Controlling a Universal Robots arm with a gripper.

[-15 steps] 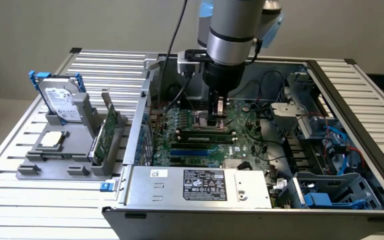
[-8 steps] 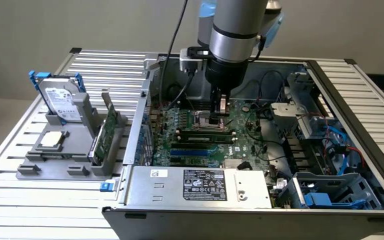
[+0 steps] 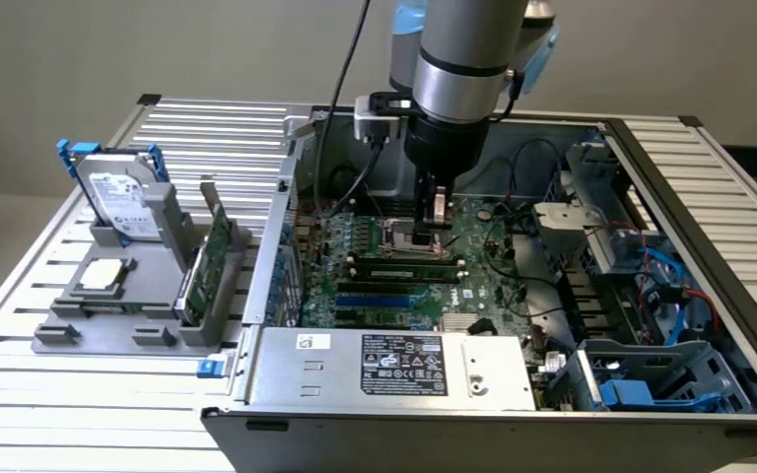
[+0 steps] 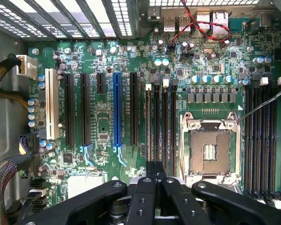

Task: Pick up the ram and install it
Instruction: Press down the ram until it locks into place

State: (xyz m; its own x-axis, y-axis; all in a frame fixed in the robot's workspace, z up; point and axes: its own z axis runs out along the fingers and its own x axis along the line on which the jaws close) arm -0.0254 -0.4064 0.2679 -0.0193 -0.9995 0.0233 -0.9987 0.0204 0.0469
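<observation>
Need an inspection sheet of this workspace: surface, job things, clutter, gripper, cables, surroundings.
Surface: slatted metal table carrying an open PC case.
Job's things: ram lies along the memory slots beside the CPU socket; seating unclear.
Clutter: grey tray at the exterior view's left holds a hard drive, a green card and a chip.
Gripper: gripper is inside the case, low over the motherboard near the socket.
Cables: black cable to the wrist; red-black wires; braided bundle; blue cables.
Surroundings: plain wall.
</observation>
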